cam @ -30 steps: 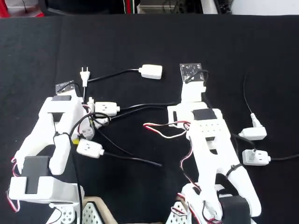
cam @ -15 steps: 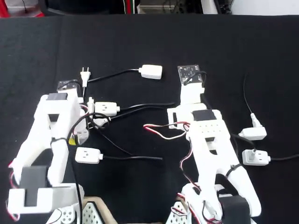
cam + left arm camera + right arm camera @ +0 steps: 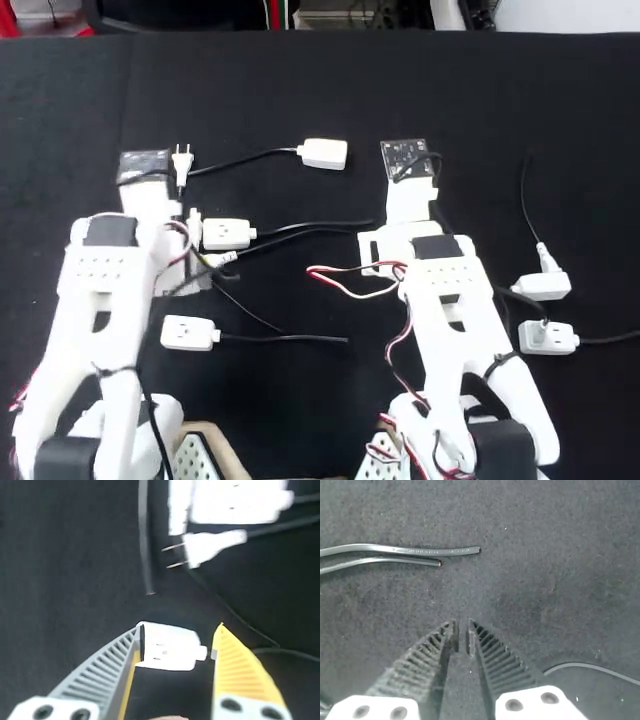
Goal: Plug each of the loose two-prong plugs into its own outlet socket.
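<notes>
My left gripper (image 3: 178, 630) is open, with a small white outlet socket (image 3: 167, 652) lying on the black cloth between its grey and yellow fingers. Beyond it lie a loose white two-prong plug (image 3: 207, 547) and another white socket (image 3: 235, 500). From above, that small socket (image 3: 188, 333) sits beside the left arm (image 3: 105, 270), the loose white plug (image 3: 215, 262) just above it, and the other socket (image 3: 225, 233) above that. Another two-prong plug (image 3: 181, 157) lies near the arm's camera board. My right gripper (image 3: 462, 625) is shut and holds nothing, hanging over bare cloth near two black cable ends (image 3: 477, 550).
A white adapter block (image 3: 323, 153) lies at the upper middle, its cable ending beside the upper plug. Two more white sockets (image 3: 543, 287) (image 3: 547, 337) with cables lie to the right of the right arm (image 3: 440, 280). Black cables cross the middle of the cloth.
The left arm has risen above the small socket, which went from tilted beside the arm to lying flat a little nearer the front. The right arm has barely moved.
</notes>
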